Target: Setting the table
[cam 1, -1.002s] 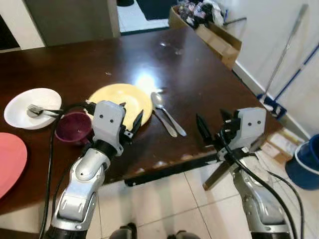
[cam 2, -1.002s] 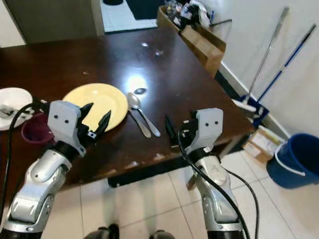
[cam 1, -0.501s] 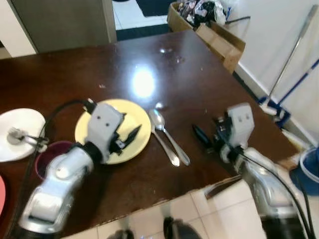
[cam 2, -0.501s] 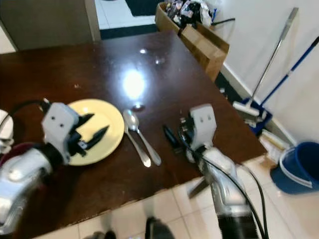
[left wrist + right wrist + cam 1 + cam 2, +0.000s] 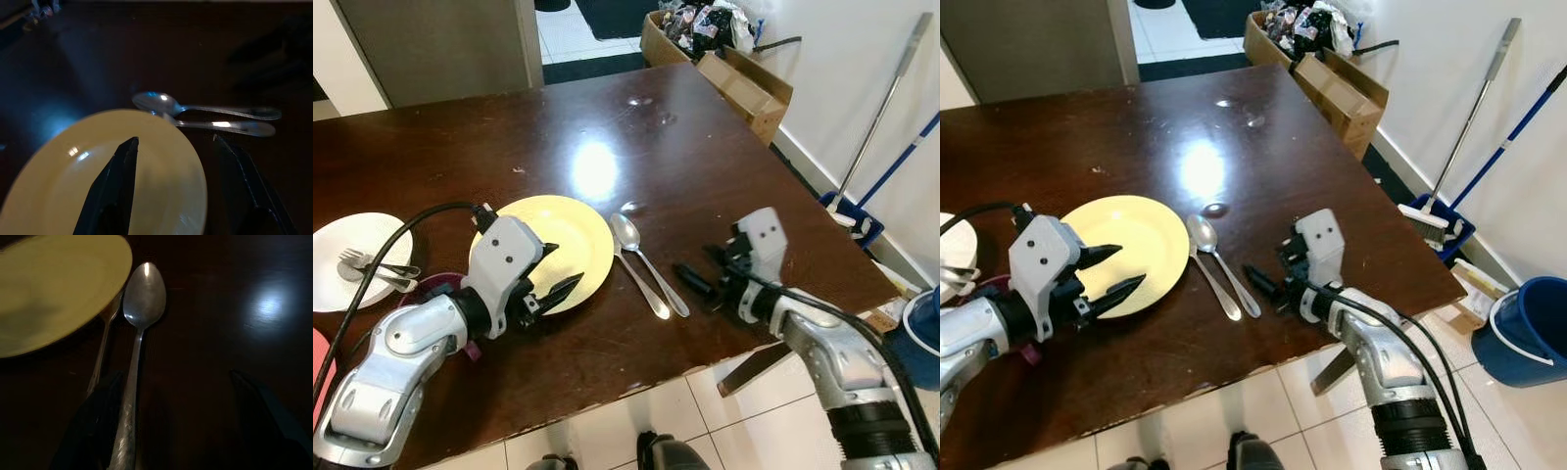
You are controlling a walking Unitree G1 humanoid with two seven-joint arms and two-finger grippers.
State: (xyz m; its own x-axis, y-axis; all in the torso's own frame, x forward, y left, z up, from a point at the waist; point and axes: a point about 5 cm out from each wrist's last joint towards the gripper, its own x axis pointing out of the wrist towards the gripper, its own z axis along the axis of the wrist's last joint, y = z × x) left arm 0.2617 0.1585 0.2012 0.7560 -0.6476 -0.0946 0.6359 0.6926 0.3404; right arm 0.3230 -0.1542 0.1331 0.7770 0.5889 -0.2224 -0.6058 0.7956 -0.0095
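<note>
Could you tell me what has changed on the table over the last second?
Both arms have reached forward over the table. The left gripper, open, has come over the near edge of the yellow plate. The right gripper, open, has come down beside the spoon without touching it. Nothing was grasped or released. The plate, both utensils, the purple bowl and the white plate with forks stayed put.

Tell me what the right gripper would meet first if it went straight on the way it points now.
Probably the spoon: the right gripper points along the table toward its handle, fingers open. Its height above the table is unclear.
</note>
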